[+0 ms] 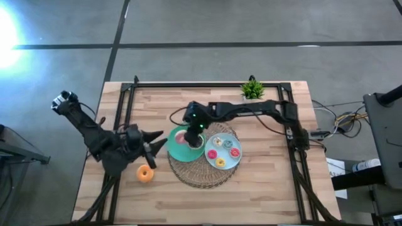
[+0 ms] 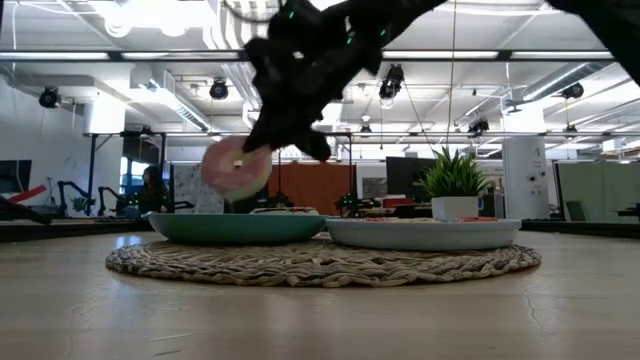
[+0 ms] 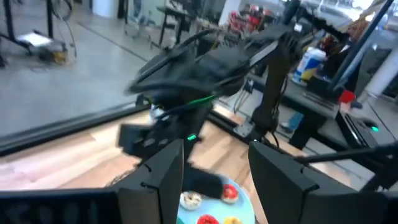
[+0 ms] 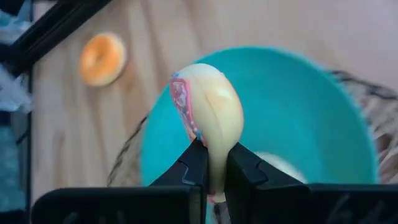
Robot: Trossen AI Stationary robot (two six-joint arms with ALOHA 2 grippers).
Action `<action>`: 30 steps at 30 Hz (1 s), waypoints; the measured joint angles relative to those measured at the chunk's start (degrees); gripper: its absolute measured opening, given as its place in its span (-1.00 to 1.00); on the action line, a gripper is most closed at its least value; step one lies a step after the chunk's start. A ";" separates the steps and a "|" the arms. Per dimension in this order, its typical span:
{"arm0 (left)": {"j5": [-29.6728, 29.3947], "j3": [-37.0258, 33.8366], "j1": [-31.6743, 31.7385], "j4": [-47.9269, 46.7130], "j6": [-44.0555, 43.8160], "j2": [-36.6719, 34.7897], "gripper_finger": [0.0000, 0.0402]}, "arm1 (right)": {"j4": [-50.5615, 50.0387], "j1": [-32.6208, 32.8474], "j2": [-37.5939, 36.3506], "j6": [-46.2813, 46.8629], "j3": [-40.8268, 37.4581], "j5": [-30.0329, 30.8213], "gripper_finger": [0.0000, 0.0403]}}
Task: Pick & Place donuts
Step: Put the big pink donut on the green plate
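Currently, right end effector (image 4: 211, 163) pinches the pink-frosted donut (image 4: 208, 115) by its rim, above the green plate (image 4: 311, 112); seemingly light, soft, smooth. Left end effector (image 3: 214, 180), fingers spread and empty, hovers beside this plate.

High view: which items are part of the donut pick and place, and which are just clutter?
Job:
- pink-frosted tan donut, held in the right gripper above the round green plate
- orange ring donut on the bare wood
- small coin-sized donuts on the round light-blue plate
- left gripper, open, beside the mat

Just lying about:
- round woven mat
- small green potted plant
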 joint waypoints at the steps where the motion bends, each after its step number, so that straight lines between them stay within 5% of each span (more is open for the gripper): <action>1: -1.74 0.18 -0.99 0.08 -0.04 0.29 -0.22 | 0.09 -0.43 1.38 0.40 1.15 -0.21 -0.89; 12: -5.05 0.50 -4.67 0.25 -3.25 3.73 -0.22 | -3.41 -3.81 9.81 5.54 10.02 -3.40 -0.87; 18: -5.11 0.50 -4.67 0.29 -1.32 4.50 -0.22 | -7.83 -3.95 12.18 5.33 13.09 -3.22 -0.66; 26: -5.10 0.45 -5.31 -1.47 -0.07 4.49 -0.22 | -20.76 -3.15 12.32 -7.71 18.65 16.92 -0.40; 30: -5.07 0.45 -5.41 -4.56 -2.47 4.49 -0.22 | -22.86 -3.07 12.20 -10.55 21.41 17.75 -0.34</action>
